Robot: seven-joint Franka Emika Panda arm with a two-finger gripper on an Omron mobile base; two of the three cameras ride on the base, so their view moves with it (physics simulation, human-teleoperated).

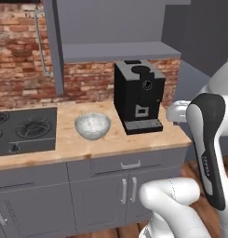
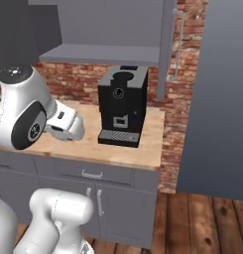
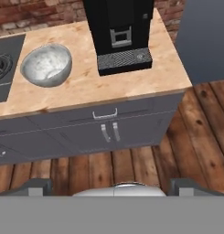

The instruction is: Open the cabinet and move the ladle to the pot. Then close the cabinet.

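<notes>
The cabinet [image 1: 115, 51] hangs above the counter with both doors swung out. I see its left door [image 1: 55, 46] edge-on with its silver bar handle [image 1: 41, 42], and the right door [image 2: 165, 49] with its handle [image 2: 178, 44]. A grey shelf shows inside. The ladle and the pot are out of view. My gripper [image 3: 114, 189] is open, its fingertips [image 3: 36, 187] far apart with nothing between them. It hovers in front of the counter and looks down at the counter and the floor.
A black coffee machine [image 1: 138, 95] stands on the wooden counter [image 1: 69, 144], with a silver bowl [image 1: 92, 125] to its left and a black stove [image 1: 22, 130] beyond that. Grey base cupboards [image 3: 109, 132] sit below. A tall grey panel [image 2: 222, 99] stands right of the counter's end.
</notes>
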